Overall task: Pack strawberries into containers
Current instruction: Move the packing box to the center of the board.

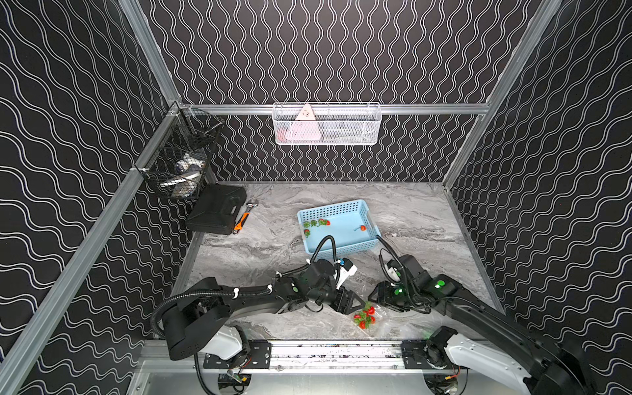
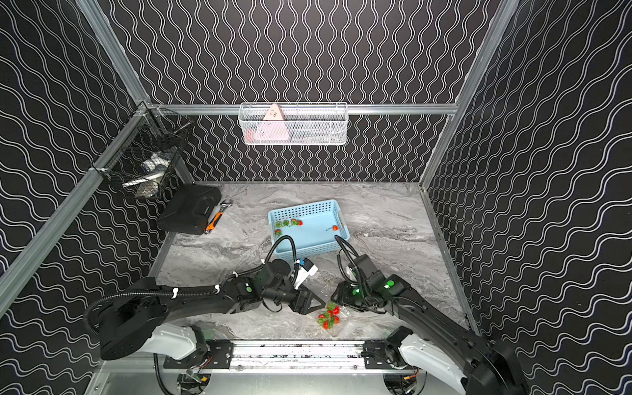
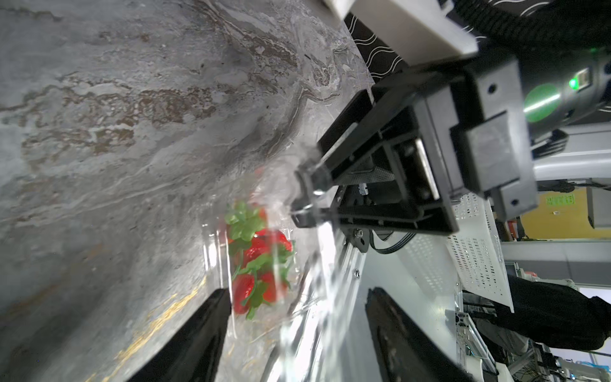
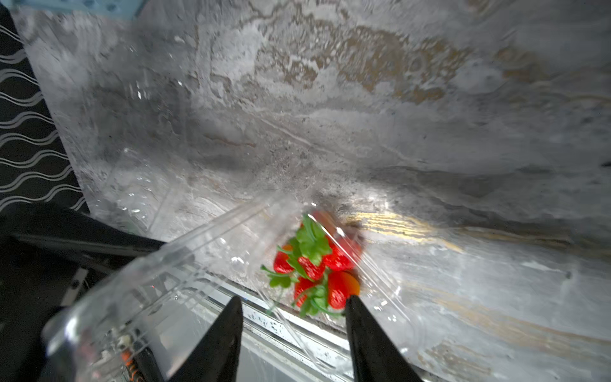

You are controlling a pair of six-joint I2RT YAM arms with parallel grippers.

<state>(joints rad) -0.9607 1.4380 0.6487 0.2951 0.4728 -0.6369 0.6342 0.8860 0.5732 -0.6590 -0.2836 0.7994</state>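
Right wrist view shows the right claw point(image 4: 294, 299) spread at the clear clamshell lid point(image 4: 185, 261); the left claw point(image 3: 299, 292) is spread too. You should close it slowly, so the strawberries point(image 4: 317, 264) remain inside.

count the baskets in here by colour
light-blue basket: 1
white wire basket: 1
black wire basket: 1
total: 3

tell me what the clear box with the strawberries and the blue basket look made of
Box: thin clear plastic, glossy; the strawberries show through it and its ribs glint. Blue basket: probably rigid moulded plastic, matte light blue, walls pierced with rows of holes.
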